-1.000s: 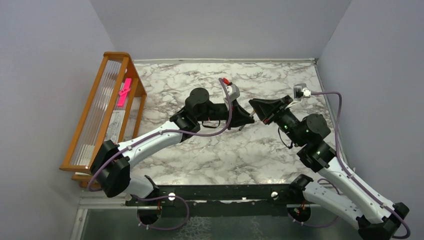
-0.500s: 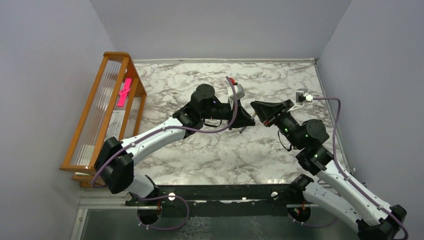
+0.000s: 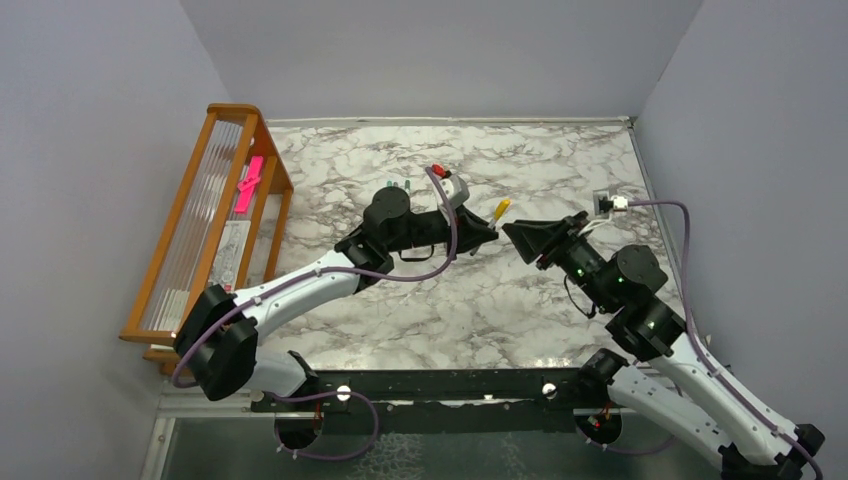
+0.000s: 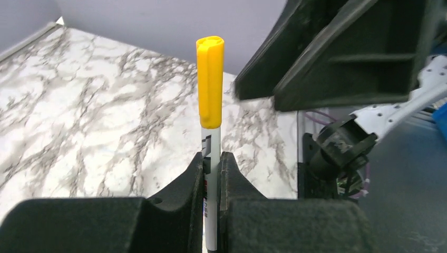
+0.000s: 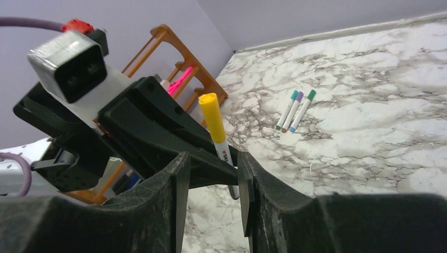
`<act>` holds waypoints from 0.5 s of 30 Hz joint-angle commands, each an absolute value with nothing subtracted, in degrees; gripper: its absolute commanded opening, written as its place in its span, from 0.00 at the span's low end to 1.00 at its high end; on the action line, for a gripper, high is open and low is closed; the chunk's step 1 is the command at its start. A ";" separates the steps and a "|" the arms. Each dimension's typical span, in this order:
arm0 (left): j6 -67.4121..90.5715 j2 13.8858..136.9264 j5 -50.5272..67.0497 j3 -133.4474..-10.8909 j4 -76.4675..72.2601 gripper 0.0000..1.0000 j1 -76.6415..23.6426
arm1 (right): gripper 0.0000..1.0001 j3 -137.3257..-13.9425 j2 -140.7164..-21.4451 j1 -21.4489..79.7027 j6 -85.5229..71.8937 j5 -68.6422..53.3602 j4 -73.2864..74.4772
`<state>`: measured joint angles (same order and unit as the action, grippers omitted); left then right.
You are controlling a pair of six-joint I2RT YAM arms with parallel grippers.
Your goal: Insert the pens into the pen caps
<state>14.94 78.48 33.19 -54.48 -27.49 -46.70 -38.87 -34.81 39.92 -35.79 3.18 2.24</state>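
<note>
The left wrist view alone shows the grip: the left gripper (image 4: 212,158) is clamped on the white barrel of a pen (image 4: 213,139), which stands crosswise between its fingertips, and a yellow cap (image 4: 210,79) sits on the pen's far end. Dark print on the barrel just above the fingers is too small to read. The right wrist view adds what lies past the tools. Well beyond the right gripper (image 5: 211,155), 3 capped pens (image 5: 294,110) lie side by side on the marble table (image 5: 390,68), with teal, purple and green caps. This gripper's 2 fingers stand apart with nothing between them, and the left tool and its yellow-capped pen are just ahead of them. Only the top view shows the arms whole. Both reach forward and inward over the table, elbows bent, and their tools point at each other, tip near tip but apart, with the yellow cap angled up between them. Far behind the left tool stands a wooden rack (image 3: 232,110) holding a pink strip (image 3: 248,185).
</note>
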 commanded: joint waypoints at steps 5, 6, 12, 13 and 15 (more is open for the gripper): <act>13.84 85.61 4.47 -56.46 -18.29 0.00 -46.14 | 0.38 -35.34 -27.54 40.05 -37.29 11.62 12.05; 15.29 88.42 -0.73 -59.32 -13.67 0.00 -45.72 | 0.38 -34.66 -26.63 40.12 -37.64 11.81 12.86; 24.34 105.10 -3.56 -71.38 -1.46 0.00 -36.83 | 0.36 -32.31 -23.43 40.07 -38.75 12.52 16.53; 24.81 107.35 -2.66 -72.80 -0.84 0.00 -35.74 | 0.36 -31.84 -23.20 40.08 -38.74 12.62 17.10; 24.73 110.95 -5.13 -76.11 1.70 0.00 -34.66 | 0.35 -30.91 -22.74 40.01 -39.01 13.27 18.11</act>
